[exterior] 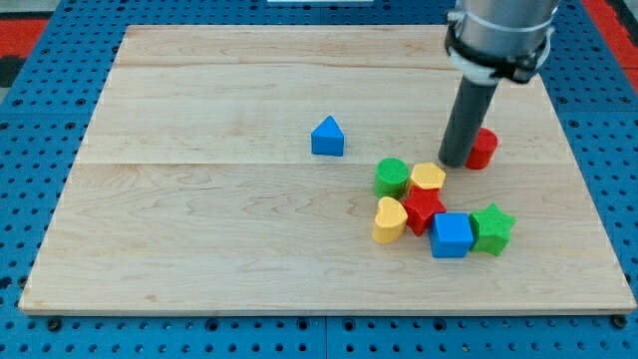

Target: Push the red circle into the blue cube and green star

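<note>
The red circle (483, 149) sits at the view's right, partly hidden behind my rod. My tip (456, 162) rests on the board just left of it, touching or nearly touching. The blue cube (451, 235) lies below, with the green star (490, 228) touching its right side. Both are well below the red circle, toward the view's bottom.
A green circle (392, 178), a yellow hexagon (428, 178), a red star (423, 207) and a yellow heart (389, 220) cluster left of the blue cube. A blue triangle (327, 138) stands alone near the board's middle. The wooden board (199, 199) ends close on the right.
</note>
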Tool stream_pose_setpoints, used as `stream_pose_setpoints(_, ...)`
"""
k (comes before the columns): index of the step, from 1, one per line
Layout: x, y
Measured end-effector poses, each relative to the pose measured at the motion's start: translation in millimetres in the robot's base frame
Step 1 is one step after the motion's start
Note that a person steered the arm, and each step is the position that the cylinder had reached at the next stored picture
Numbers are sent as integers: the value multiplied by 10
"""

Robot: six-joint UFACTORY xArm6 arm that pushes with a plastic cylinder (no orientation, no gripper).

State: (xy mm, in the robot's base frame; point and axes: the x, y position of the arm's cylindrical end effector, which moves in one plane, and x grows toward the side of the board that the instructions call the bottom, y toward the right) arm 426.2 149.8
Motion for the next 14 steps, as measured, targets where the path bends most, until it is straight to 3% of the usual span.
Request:
stream_pose_setpoints(2, -182, -643)
stream_pose_setpoints(5, -574, 70)
stream_pose_setpoints(6, -331, 717)
stream_pose_setpoints(7, 387, 677)
stream_pose_setpoints(8, 471, 724)
stream_pose_setpoints(9, 55, 1078)
stream_pose_setpoints(10, -275, 349)
stream_pose_setpoints(12, 589, 180)
stream_pose_setpoints(13, 283, 261)
stream_pose_setpoints(14, -188, -23)
